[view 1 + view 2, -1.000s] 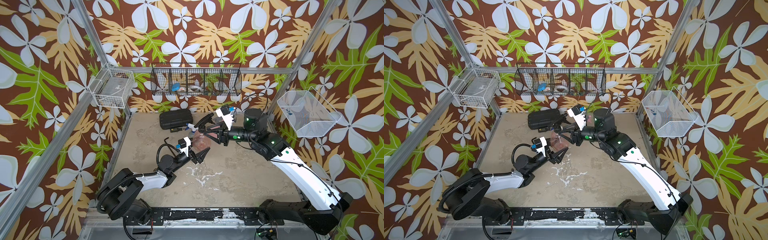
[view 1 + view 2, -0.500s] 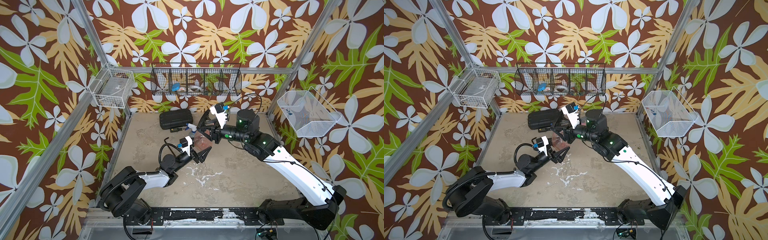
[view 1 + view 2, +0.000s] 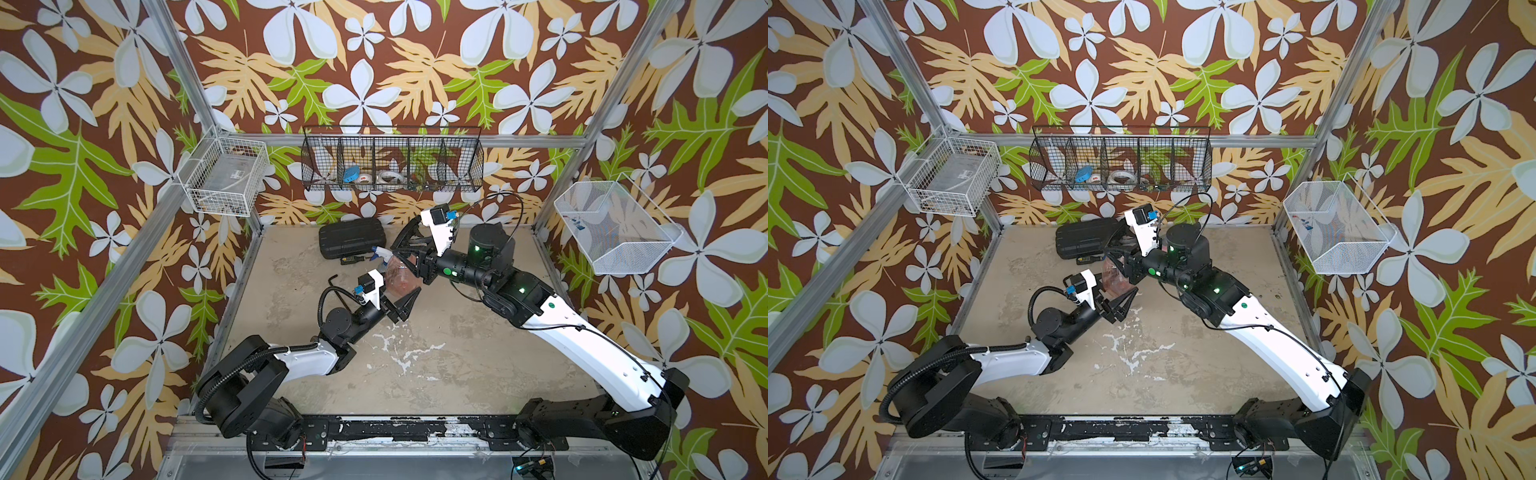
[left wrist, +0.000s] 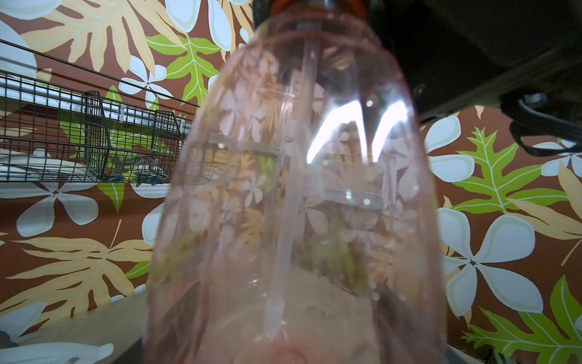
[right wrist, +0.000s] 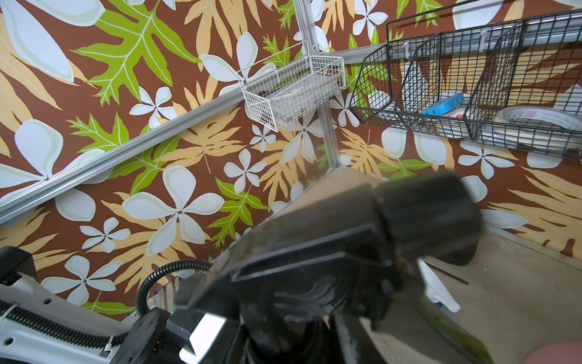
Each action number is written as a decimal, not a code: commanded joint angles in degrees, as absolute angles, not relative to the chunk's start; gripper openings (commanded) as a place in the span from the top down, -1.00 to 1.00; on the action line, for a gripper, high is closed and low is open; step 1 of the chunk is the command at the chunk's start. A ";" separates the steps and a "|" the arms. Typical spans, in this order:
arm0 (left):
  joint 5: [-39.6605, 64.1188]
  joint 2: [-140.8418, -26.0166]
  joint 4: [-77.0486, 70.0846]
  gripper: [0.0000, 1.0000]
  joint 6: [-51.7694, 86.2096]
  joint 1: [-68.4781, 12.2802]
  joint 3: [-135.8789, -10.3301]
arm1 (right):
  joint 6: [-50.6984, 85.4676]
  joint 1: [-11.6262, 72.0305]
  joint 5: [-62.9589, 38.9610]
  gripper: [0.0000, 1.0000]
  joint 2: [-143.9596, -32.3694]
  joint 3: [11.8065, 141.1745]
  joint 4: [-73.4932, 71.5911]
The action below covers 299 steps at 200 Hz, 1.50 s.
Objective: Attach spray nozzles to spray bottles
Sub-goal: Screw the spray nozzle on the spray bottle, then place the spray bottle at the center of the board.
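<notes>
A translucent orange spray bottle [image 3: 398,277] [image 3: 1115,277] is held off the table, with my left gripper [image 3: 401,298] [image 3: 1120,301] shut on its lower body. In the left wrist view the bottle [image 4: 299,189] fills the frame, with a dip tube [image 4: 283,252] running down inside it. My right gripper [image 3: 406,254] [image 3: 1118,254] is at the bottle's top, shut on the black spray nozzle [image 5: 362,239], which sits at the neck. A clear spray bottle with a white and blue nozzle [image 3: 380,252] [image 5: 441,293] stands on the table beside the black case.
A black ribbed case [image 3: 351,239] [image 3: 1086,240] lies at the back of the table, with a small black tool [image 3: 352,260] in front of it. A black wire basket [image 3: 392,160] hangs on the back wall. White wire baskets [image 3: 226,176] [image 3: 611,226] hang at both sides.
My right arm swung left and turned at the wrist, and its gripper came onto the bottle's top and narrowed a little. The left gripper and bottle barely moved.
</notes>
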<state>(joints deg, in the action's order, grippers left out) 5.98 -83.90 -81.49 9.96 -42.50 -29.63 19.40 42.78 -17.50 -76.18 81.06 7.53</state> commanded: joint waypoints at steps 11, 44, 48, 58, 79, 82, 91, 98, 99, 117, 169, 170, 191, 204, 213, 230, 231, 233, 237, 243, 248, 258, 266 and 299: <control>-10.17 -83.07 -81.34 -0.16 11.02 -42.66 -31.38 | 24.17 44.09 -15.19 1.00 -76.03 80.12 11.56; -20.70 -83.36 -77.49 -0.16 8.44 -44.72 -33.76 | 29.35 44.54 -5.87 1.00 -76.06 78.02 11.17; -21.99 -83.53 -77.33 -0.16 7.50 -45.14 -34.04 | 30.25 44.60 -4.60 1.00 -76.09 77.95 11.39; -25.31 -84.11 -77.30 -0.17 5.29 -46.34 -34.59 | 32.57 44.76 -1.33 1.00 -76.29 77.95 12.32; -31.35 -85.61 -77.53 -0.17 0.20 -48.85 -36.13 | 36.40 45.39 4.21 1.00 -76.40 77.46 13.39; -32.12 -85.88 -77.70 -0.17 -0.35 -49.14 -36.32 | 36.84 45.59 5.11 1.00 -76.32 77.51 13.52; -33.73 -86.50 -78.23 -0.18 -1.86 -49.91 -36.69 | 37.55 46.05 6.88 1.00 -76.33 77.36 13.78; -34.41 -86.96 -79.08 -0.19 -2.34 -50.18 -36.70 | 37.94 46.40 8.11 1.00 -76.13 77.31 13.89; -34.47 -87.03 -79.22 -0.19 -2.36 -50.22 -36.68 | 37.96 46.45 8.23 1.00 -76.12 77.33 13.93; -34.54 -87.25 -81.23 -0.19 -2.46 -50.37 -35.96 | 37.90 46.63 8.94 1.00 -75.94 77.24 14.22; -30.96 -87.27 -82.52 -0.42 -2.52 -50.33 -34.11 | 36.27 46.63 12.79 1.00 -74.03 75.73 13.68; -30.86 -87.27 -82.52 -0.43 -2.49 -50.30 -34.06 | 36.24 46.61 12.90 1.00 -74.06 75.70 13.61; -28.78 -87.63 -82.05 -0.74 -1.77 -50.37 -33.13 | 35.54 46.57 14.94 1.00 -73.74 74.85 13.36; -28.23 -87.61 -82.04 -0.99 -1.19 -50.37 -31.93 | 35.13 46.54 16.42 1.00 -73.40 74.32 13.31; -28.05 -87.47 -82.07 -0.99 -1.22 -50.40 -31.11 | 34.77 46.58 17.48 1.00 -72.93 73.89 13.13; -27.54 -87.28 -82.33 -0.99 -0.79 -50.36 -28.44 | 33.90 46.51 19.41 1.00 -72.26 73.63 13.01; -27.44 -87.28 -82.38 -0.99 -0.79 -50.36 -28.24 | 33.87 46.50 19.51 1.00 -72.25 73.64 12.96; -27.21 -87.34 -82.58 -0.99 -0.86 -50.38 -27.76 | 33.60 46.50 19.69 1.00 -72.18 73.61 12.86; -26.74 -87.53 -83.02 -0.99 -0.88 -50.35 -26.80 | 33.26 46.56 20.08 1.00 -72.05 73.73 12.88; -26.06 -87.86 -83.86 -0.99 -0.89 -50.35 -25.19 | 32.62 46.50 20.81 1.00 -71.99 73.95 12.96; -25.47 -88.18 -84.72 -0.99 -0.84 -50.35 -23.80 | 32.20 46.41 21.38 1.00 -72.00 74.08 13.15; -24.64 -88.72 -87.10 -0.99 -0.24 -50.36 -21.25 | 31.19 46.12 22.49 1.00 -72.02 74.25 13.38; -24.66 -89.09 -88.93 -0.99 0.51 -50.35 -19.26 | 30.58 45.64 23.26 1.00 -71.85 74.11 13.53; -21.55 -86.82 -88.73 -0.99 2.46 -50.39 -12.26 | 27.97 38.44 25.73 1.00 -70.44 71.16 14.45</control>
<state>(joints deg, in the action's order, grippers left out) -23.99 -88.62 -84.29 0.16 -50.41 -15.44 31.07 42.87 20.97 -71.44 73.08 13.34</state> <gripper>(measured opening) 0.996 0.330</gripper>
